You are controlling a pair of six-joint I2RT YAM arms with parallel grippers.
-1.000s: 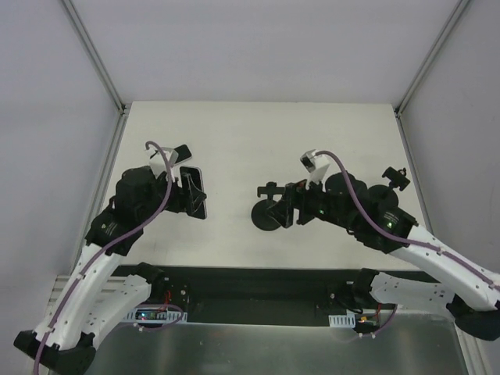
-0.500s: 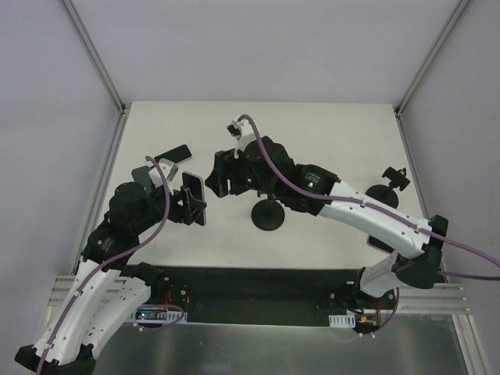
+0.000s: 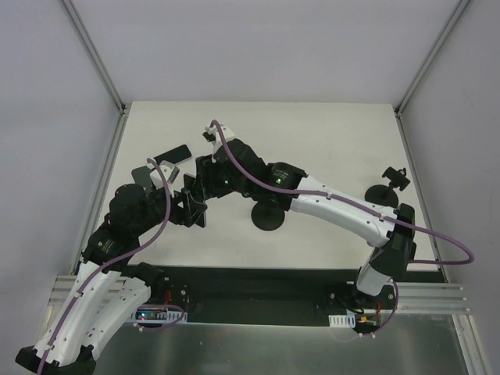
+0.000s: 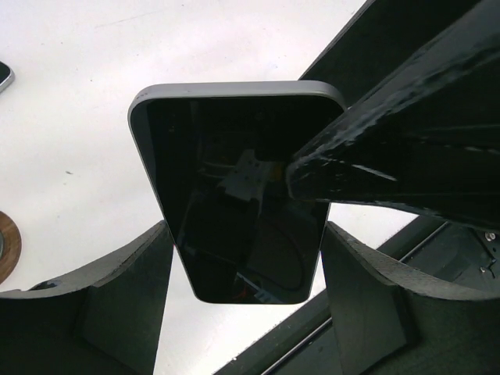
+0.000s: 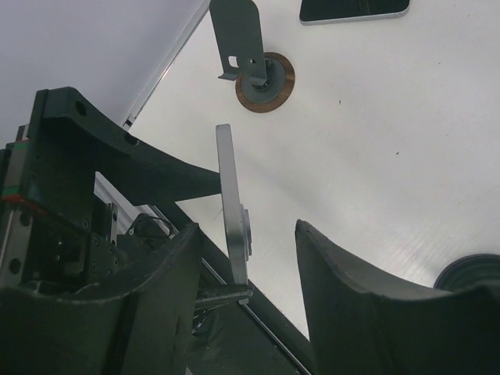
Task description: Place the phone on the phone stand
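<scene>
The phone (image 3: 194,209) is a black glossy slab held upright off the table at the left. My left gripper (image 3: 186,209) is shut on its two long sides; in the left wrist view the phone (image 4: 234,180) stands between the fingers (image 4: 125,305). My right gripper (image 3: 200,186) has reached across to it and is open, its jaws on either side of the phone's thin edge (image 5: 231,203), apart from it. One right finger crosses the left wrist view (image 4: 391,164). The phone stand's disc base (image 3: 268,217) sits mid-table; the right arm hides its pole and clamp.
A second phone (image 3: 172,154) lies flat on the table behind the left arm, also in the right wrist view (image 5: 353,8). A small stand with a round wooden base (image 5: 264,78) is beside it. Another black stand (image 3: 394,178) is at far right. A black rail (image 3: 258,283) lines the near edge.
My right arm has swung from beside the phone stand across to the left, up to the phone. My left gripper has kept hold of the phone and shifted slightly nearer.
</scene>
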